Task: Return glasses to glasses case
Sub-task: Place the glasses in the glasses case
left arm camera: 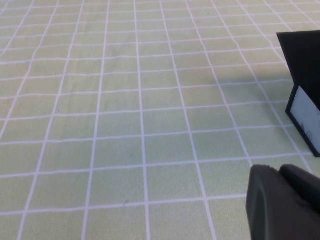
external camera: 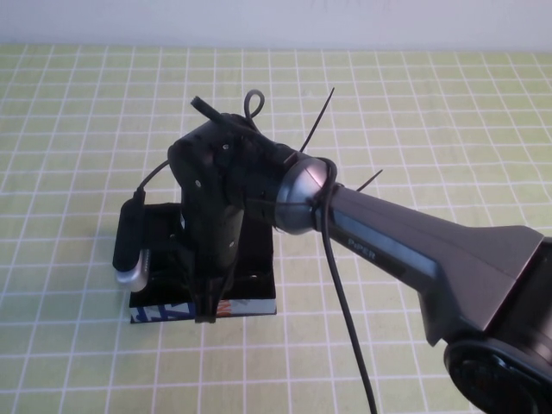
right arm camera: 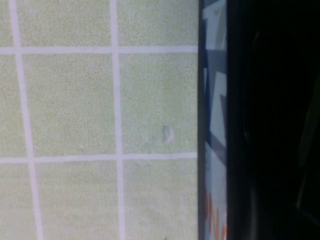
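Directly beneath the right gripper (external camera: 207, 297), on the green checked table cloth (external camera: 414, 112), sits the glasses case (external camera: 254, 289), a black box whose white front strip with blue and orange print (external camera: 172, 312) faces the robot's side; the right arm (external camera: 414, 250) reaches in from the near right and bends its black wrist down over the top of the case, hiding most of it, so that the gripper's tip comes down at the case's front edge, just above the printed strip. Its fingers are almost closed, though the wrist body covers them from above and the right wrist view is filled with dark shapes. That view shows only the edge of the case with its printed strip (right arm camera: 214, 125) standing against the cloth (right arm camera: 100, 125), and everything past the strip on the case side is black and unreadable. The glasses cannot be made out in any view, so their place cannot be told. A black cable (external camera: 345, 319) hangs from the wrist joint toward the near edge of the table. Off to the case's side, the left gripper (left arm camera: 285, 205) shows only as a dark rounded tip low over bare cloth, its grip unreadable, with a black corner and pale side panel of the case (left arm camera: 305, 112) near it but apart
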Controlling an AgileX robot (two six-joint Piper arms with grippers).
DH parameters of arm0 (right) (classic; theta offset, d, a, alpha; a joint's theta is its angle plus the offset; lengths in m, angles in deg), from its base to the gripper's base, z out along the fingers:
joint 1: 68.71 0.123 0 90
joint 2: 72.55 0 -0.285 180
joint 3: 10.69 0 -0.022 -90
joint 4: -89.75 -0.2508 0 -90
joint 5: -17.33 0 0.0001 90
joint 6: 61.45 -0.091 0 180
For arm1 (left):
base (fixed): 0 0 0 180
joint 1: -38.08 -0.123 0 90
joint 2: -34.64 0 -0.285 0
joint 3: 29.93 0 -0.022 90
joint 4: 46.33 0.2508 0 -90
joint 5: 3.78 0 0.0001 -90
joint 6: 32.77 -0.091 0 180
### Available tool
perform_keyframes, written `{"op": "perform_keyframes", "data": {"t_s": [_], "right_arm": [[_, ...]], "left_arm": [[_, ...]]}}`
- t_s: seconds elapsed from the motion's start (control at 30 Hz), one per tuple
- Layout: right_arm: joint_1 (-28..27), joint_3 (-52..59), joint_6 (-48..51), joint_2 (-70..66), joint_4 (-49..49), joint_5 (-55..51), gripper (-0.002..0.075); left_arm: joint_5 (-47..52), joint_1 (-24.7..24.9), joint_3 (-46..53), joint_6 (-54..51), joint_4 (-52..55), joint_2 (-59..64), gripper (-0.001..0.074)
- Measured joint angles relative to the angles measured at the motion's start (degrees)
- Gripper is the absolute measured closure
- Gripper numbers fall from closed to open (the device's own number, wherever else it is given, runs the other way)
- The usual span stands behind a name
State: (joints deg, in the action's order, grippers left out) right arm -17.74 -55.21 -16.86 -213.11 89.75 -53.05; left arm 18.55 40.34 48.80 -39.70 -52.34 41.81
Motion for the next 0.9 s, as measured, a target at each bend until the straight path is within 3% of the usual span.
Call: {"op": "perform_keyframes", "data": {"t_s": [0.13,0.4,0.9], "right_arm": [[-0.23,-0.08,0.00,0.00,0.00,0.00,0.0633],[-0.23,-0.08,0.00,0.00,0.00,0.00,0.0483],[-0.23,-0.28,-5.57,4.00,5.23,0.00,0.0470]], "left_arm": [[0.00,0.00,0.00,0.00,0.00,0.00,0.0737],[0.00,0.00,0.00,0.00,0.00,0.00,0.0737],[0.00,0.00,0.00,0.00,0.00,0.00,0.0737]]}}
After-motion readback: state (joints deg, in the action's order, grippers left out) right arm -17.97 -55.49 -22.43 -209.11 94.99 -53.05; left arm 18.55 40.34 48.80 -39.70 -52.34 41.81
